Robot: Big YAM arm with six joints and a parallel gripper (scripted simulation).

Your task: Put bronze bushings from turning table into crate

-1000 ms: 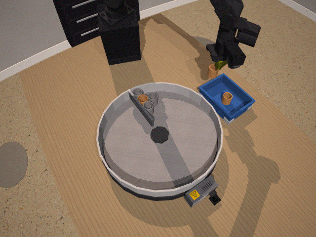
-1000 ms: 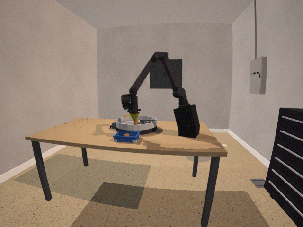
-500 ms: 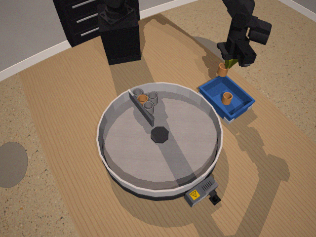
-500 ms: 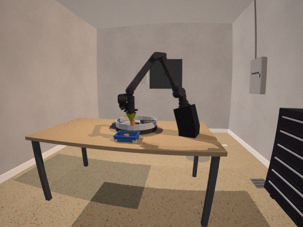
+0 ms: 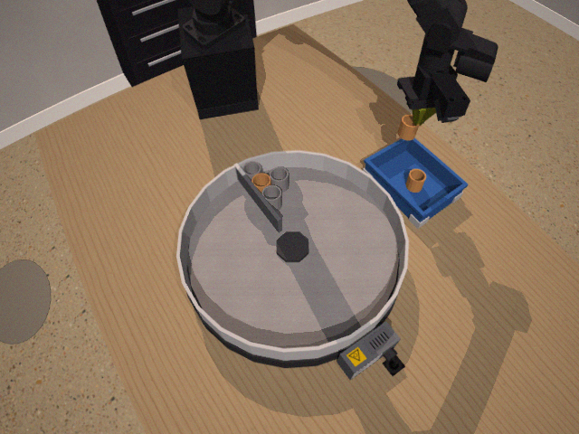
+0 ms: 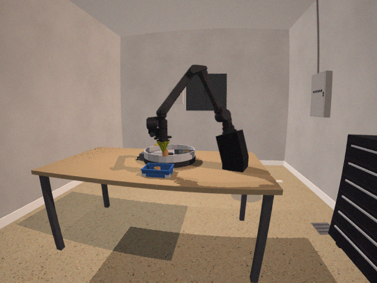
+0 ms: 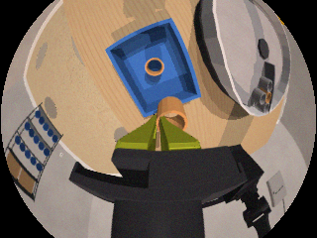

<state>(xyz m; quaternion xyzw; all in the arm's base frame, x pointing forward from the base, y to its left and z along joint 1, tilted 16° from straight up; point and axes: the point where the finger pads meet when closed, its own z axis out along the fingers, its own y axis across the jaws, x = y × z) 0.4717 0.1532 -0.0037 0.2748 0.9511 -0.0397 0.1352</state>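
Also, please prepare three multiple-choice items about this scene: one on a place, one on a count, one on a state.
1. Where is the blue crate?
A) inside the turning table
B) beside the turning table
C) on the floor

2. How many steel bushings are on the turning table?
A) one
B) five
C) three

3. What is the gripper doing?
A) holding a bronze bushing
B) holding a steel bushing
C) standing wide open

1 B: it sits on the wooden tabletop, outside the round rim.
2 C: three grey rings surround a bronze one.
3 A: an orange-brown ring hangs at its closed fingertips.

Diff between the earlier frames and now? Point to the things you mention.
The gripper [image 5: 416, 122] [image 6: 164, 150] [image 7: 158, 118], shut on a bronze bushing by its wall [image 5: 407, 127] [image 6: 165, 152] [image 7: 171, 110], has moved away from the arm's base, along the near side of the crate [image 5: 387, 189] [image 6: 157, 174] [image 7: 130, 81]. Nothing released. Unchanged: crate, the bushing inside it, turning table [image 5: 186, 280] [image 6: 152, 157] [image 7: 223, 69] and its four bushings.
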